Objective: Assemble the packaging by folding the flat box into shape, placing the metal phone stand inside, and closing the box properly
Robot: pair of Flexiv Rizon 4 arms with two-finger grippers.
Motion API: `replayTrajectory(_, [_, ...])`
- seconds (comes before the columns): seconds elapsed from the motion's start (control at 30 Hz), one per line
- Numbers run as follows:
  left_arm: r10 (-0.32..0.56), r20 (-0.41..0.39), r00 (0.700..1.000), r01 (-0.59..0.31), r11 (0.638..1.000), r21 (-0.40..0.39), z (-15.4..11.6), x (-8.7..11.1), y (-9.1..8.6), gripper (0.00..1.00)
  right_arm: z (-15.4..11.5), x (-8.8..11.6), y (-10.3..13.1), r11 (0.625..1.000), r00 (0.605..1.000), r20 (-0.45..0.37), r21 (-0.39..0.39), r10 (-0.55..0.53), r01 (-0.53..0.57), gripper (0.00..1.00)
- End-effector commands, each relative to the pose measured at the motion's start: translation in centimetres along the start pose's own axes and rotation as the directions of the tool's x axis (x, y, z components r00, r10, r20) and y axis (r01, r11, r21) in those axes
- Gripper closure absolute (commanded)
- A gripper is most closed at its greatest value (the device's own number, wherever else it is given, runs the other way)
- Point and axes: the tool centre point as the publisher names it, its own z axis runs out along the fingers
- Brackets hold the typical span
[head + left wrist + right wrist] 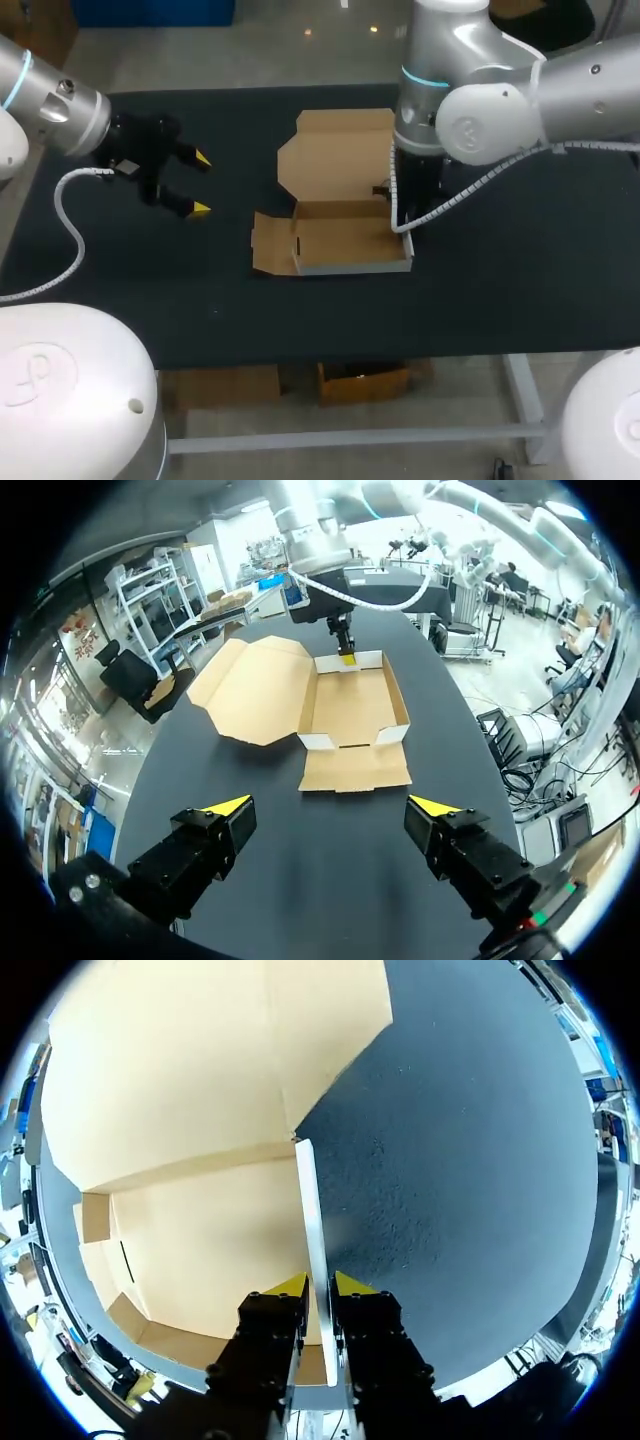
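Observation:
The brown cardboard box [345, 238] lies half folded in the middle of the table. Its lid [335, 155] is laid open at the back, and one side flap [270, 243] lies flat toward my left gripper. My right gripper [320, 1282] is shut on the box's upright side wall [312, 1230], one finger inside and one outside. From the left wrist view it [346, 656] stands at the far end of the box [352, 705]. My left gripper [195, 185] hangs open to the left of the box, apart from it, with nothing between its fingers [228, 806]. No phone stand is in view.
The black tabletop [500, 280] spreads wide around the box on all sides. Its front edge [350, 362] runs below the box in the head view. My right arm's cable [470, 190] loops just right of the box.

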Motion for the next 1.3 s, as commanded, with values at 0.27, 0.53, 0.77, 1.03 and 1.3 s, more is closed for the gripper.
replayTrajectory(0.27, [0.0, -0.001, 1.0, 0.0, 1.0, -0.002, 0.0, 0.0, 0.0, 0.0, 0.5, 0.1, 0.2, 0.996, 1.0, -0.002, -0.085, -0.014, 0.013, 0.89])
replayTrajectory(0.53, [0.0, -0.001, 1.0, 0.0, 1.0, -0.002, 0.0, 0.0, 0.0, 0.0, 1.1, 0.3, 0.5, 0.996, 1.0, 0.0, -0.086, -0.021, 0.021, 0.9])
replayTrajectory(0.77, [0.0, -0.001, 1.0, 0.0, 1.0, -0.002, 0.0, 0.0, 0.0, 0.0, 1.4, 0.3, 0.8, 0.996, 1.0, 0.004, -0.082, -0.024, 0.024, 0.93])
replayTrajectory(1.03, [0.0, -0.001, 1.0, 0.0, 1.0, -0.002, 0.0, 0.0, 0.0, 0.0, 1.7, 0.5, 1.0, 0.997, 1.0, 0.014, -0.075, -0.026, 0.027, 0.92])
replayTrajectory(1.3, [0.0, -0.001, 1.0, 0.0, 1.0, -0.002, 0.0, 0.0, 0.0, 0.0, 1.8, 0.7, 1.0, 0.997, 0.999, 0.022, -0.065, -0.035, 0.036, 0.97])
